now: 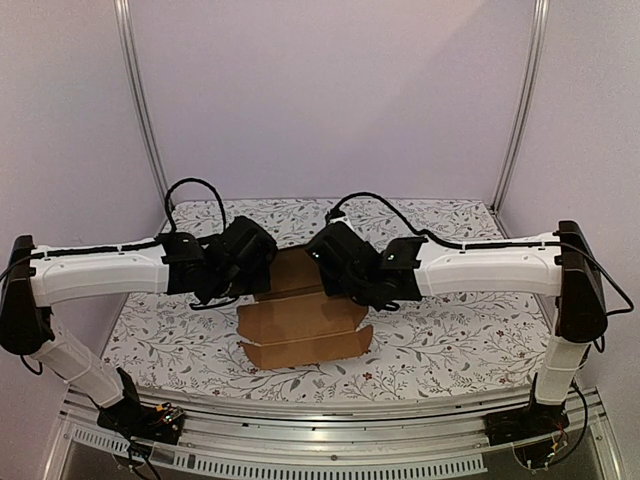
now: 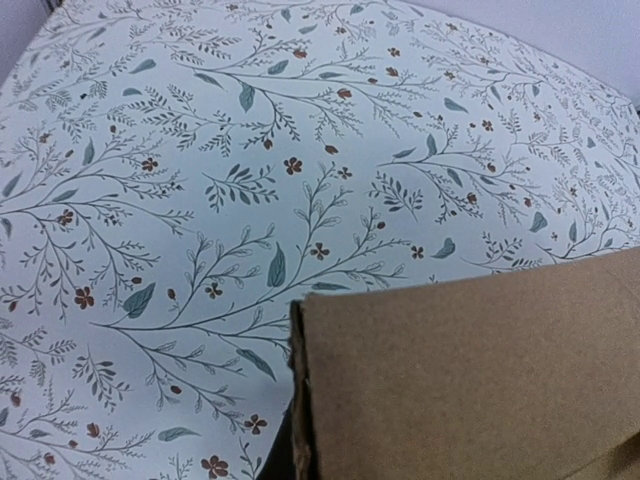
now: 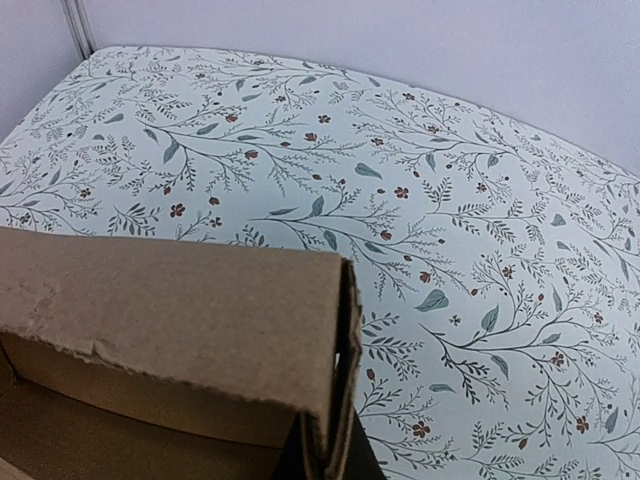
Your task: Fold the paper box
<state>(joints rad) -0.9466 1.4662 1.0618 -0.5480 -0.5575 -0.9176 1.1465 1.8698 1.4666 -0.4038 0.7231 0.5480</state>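
A raised panel of the paper box, plain brown matte cardboard with a rough, fibrous cut edge, fills the lower corner of each wrist view. From above, the same box lies as a partly flattened die-cut sheet with creased flaps. It sits mid-table on a white cloth printed with thin leafy sprigs and small red flowers. The black left gripper and right gripper are both clenched, each seemingly pinching an upturned flap at its own side of the sheet.
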